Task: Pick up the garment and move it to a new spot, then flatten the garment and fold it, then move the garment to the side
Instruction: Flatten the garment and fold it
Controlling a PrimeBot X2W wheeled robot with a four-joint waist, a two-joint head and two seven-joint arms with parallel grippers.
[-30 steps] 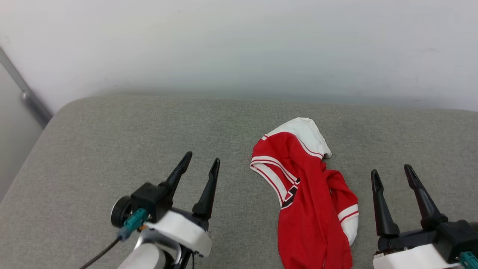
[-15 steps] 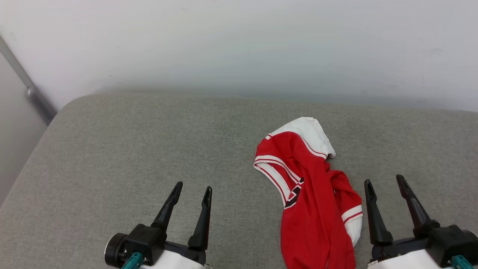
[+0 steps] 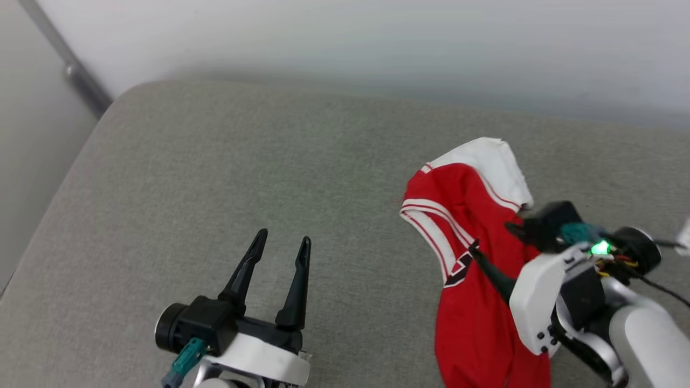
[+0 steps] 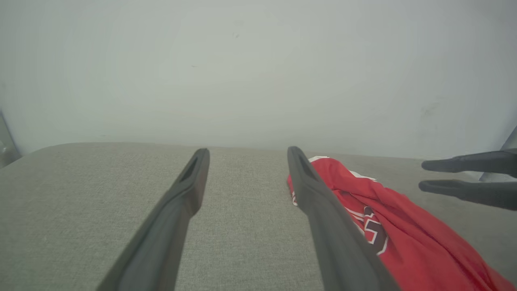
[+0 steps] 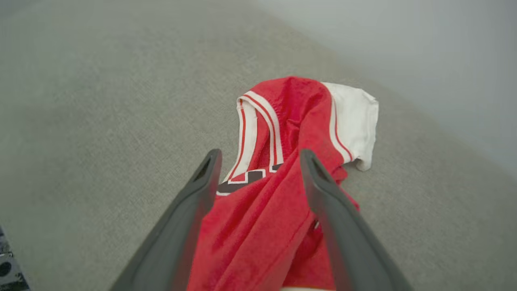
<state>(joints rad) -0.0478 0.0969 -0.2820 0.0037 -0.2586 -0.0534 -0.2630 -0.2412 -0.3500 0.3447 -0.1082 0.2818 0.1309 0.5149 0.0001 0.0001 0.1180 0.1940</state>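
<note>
The crumpled red-and-white garment [image 3: 458, 199] lies bunched on the grey padded surface [image 3: 215, 161], toward 3 o'clock in the head view. The right gripper [image 3: 491, 240], spread wide and holding nothing, points toward 10 o'clock over the garment's middle. Red folds sit between its fingers, so it appears lined up for the first pick-up. The left gripper [image 3: 284, 237], equally wide and empty, hovers at 7 o'clock, well apart from the garment.

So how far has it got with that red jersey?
Nothing looks done: the red jersey lies crumpled on the grey cushion. In hand: the right gripper hovers open above its bunched middle, not gripping; the left gripper sits open alongside. Lifting, moving, flattening, folding and setting aside are all left.
</note>
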